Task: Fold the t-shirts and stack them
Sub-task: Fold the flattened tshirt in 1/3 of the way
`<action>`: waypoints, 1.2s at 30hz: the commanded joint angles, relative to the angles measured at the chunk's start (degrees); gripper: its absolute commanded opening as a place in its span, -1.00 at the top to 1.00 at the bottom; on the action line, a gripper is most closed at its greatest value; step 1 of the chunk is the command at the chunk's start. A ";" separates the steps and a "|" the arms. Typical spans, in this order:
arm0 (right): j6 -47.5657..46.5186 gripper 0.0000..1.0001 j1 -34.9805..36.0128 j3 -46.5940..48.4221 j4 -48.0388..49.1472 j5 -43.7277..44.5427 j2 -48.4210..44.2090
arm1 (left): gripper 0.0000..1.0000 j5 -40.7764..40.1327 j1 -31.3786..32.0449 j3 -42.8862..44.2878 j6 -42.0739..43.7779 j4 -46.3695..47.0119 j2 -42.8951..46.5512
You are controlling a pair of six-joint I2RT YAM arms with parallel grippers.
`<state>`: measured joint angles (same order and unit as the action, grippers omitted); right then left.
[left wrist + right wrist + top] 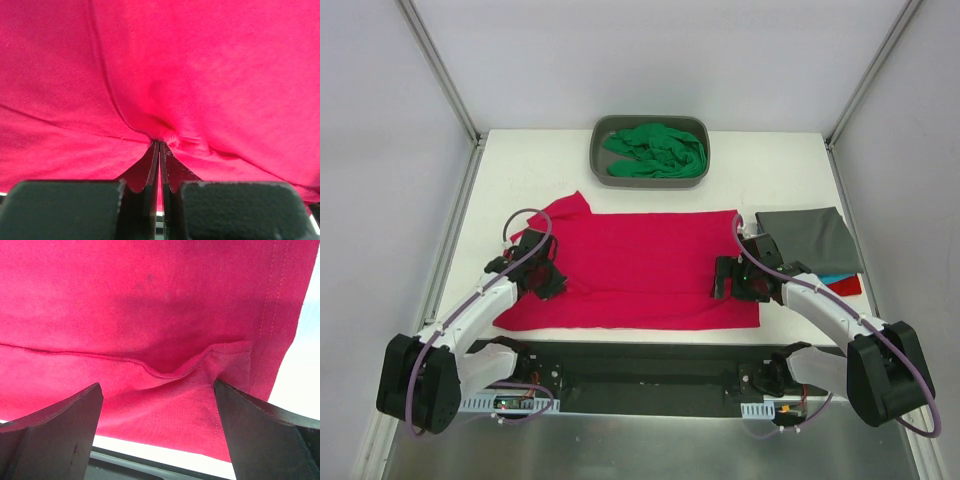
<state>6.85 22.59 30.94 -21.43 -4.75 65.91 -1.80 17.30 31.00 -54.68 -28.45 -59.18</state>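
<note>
Left tool (159, 143) is pressed together, pinching a small pucker of the pink shirt (640, 265) near that shirt's left side, beside the sleeve that angles toward the desk's (520, 170) far left. Right tool (157, 386) stands spread over the shirt's right hem, with a raised wrinkle between its fingers. The shirt lies flat and wide across the middle of the desk, its long near edge running along the desk's near edge. At the right edge sits a folded grey shirt (810, 240), with slivers of a teal shirt (830, 277) and a red shirt (850, 286) showing under it. A green shirt (655, 150) is heaped in the tub (596, 160) at the far edge. Bare desk shows between the tub and the pink shirt and in both far corners.
</note>
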 commanded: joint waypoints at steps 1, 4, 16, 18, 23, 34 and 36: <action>0.53 -0.93 -0.44 -1.05 -1.33 0.97 1.50 | 1.00 -1.28 0.98 4.24 2.82 1.73 -2.43; 0.44 -0.93 -0.44 -0.79 -1.33 0.97 1.68 | 1.00 -1.45 1.86 4.68 3.08 3.92 -3.22; 0.36 -0.93 -0.62 -0.79 -1.86 1.15 1.15 | 1.00 -1.45 4.06 16.71 12.75 13.41 -19.47; 0.18 -0.93 -0.70 -0.44 -2.21 1.24 1.24 | 1.00 -1.10 4.23 18.21 14.07 13.86 -21.93; 0.00 -0.93 -0.88 -0.18 -2.65 1.41 1.59 | 1.00 1.80 4.32 21.64 18.02 14.12 -26.77; -0.17 -0.93 -0.88 0.35 -3.62 2.55 0.71 | 0.55 8.84 6.43 25.15 23.82 13.77 -30.56; -0.26 -0.93 -0.97 0.61 -4.06 2.91 0.19 | 0.21 8.75 7.04 26.29 25.31 13.51 -30.12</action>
<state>6.96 22.24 31.24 -21.71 -4.71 66.11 4.89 22.90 53.52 -33.26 -15.31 -90.15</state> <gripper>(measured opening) 0.961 0.250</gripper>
